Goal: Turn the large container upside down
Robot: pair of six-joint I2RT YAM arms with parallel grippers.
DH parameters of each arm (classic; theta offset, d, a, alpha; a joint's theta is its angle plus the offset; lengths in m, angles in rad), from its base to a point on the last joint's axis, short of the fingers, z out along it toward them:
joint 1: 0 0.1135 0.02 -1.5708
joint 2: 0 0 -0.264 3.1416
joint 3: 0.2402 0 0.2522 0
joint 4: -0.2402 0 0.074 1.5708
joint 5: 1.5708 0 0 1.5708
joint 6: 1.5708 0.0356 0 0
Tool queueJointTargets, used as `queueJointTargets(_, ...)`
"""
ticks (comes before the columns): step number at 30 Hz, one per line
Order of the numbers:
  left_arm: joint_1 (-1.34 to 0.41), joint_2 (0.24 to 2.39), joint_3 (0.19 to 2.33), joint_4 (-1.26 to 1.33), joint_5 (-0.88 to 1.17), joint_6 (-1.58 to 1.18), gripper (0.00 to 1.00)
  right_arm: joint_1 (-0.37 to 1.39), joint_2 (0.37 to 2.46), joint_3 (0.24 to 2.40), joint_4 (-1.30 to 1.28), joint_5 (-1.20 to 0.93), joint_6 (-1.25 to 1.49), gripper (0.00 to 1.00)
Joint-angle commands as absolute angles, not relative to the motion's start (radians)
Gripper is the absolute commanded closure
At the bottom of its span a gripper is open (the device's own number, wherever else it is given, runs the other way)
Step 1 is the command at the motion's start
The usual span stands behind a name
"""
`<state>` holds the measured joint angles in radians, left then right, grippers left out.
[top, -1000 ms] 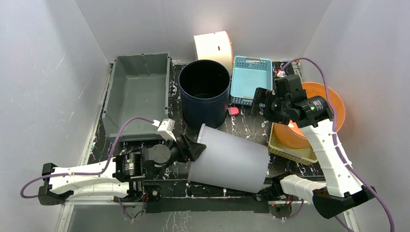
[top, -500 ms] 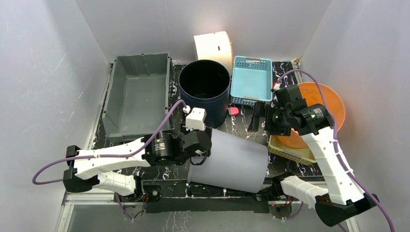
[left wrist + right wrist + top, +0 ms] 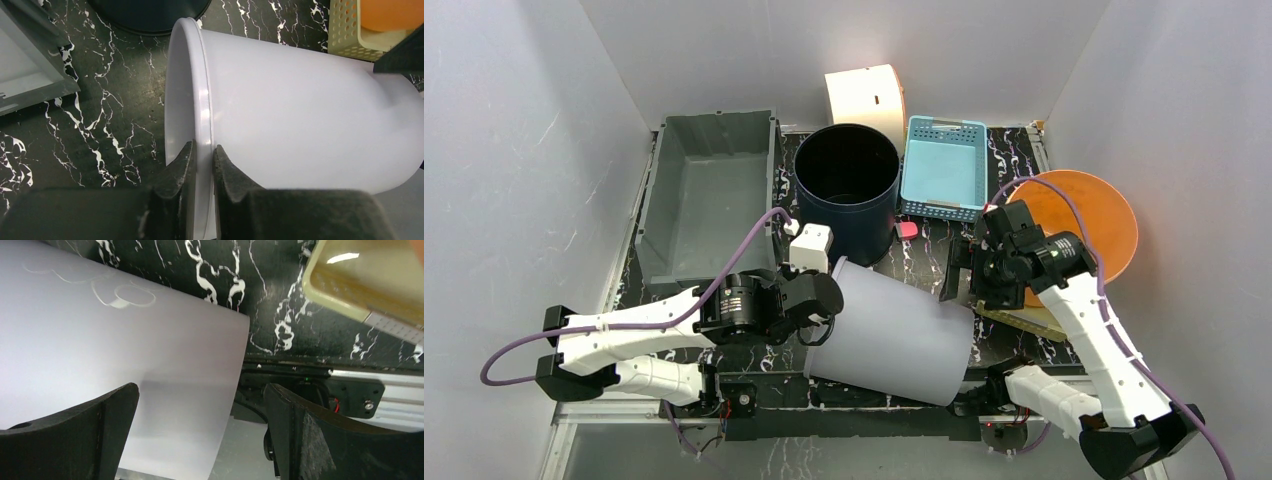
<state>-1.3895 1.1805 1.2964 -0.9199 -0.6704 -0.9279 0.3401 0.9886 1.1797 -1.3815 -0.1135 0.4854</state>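
L gripper (image 3: 202, 150) nipping rim of bin (image 3: 300, 100) lying sideways on marbled table (image 3: 100, 115); R gripper (image 3: 200, 395) gaping wide over bin's base, gripping nil.

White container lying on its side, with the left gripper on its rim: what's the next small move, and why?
Probably lower the right gripper onto the base end of the white container. Its jaws stand wide open over that end, while the left gripper pinches the rim. With both ends held, the base could be tipped upward.
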Motion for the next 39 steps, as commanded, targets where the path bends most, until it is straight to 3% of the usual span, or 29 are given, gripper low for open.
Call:
queueJointTargets(1, -1.389, 1.209, 1.286, -1.05, -0.681, -0.895, 1.0, 0.341, 0.921, 1.11, -1.357, -0.165, 0.543, 0.02)
queueJointTargets(17, -1.388, 1.122, 1.127, -1.055, -0.692, -1.087, 1.0, 0.34, 0.828, 1.07, -1.306, -0.483, 0.756, 0.02)
queueJointTargets(23, -1.389, 1.113, 1.08, -1.062, -0.687, -1.133, 1.0, 0.34, 0.837, 1.247, -1.125, -0.585, 0.744, 0.06)
queueJointTargets(29, -1.387, 1.041, 0.997, -0.891, -0.641, -1.109, 1.0, 0.34, 0.989, 1.488, -1.093, -0.724, 0.592, 0.02)
queueJointTargets(39, -1.387, 0.969, 0.823, -0.612, -0.679, -1.14, 1.0, 0.34, 0.983, 1.4, -0.875, -0.905, 0.68, 0.02)
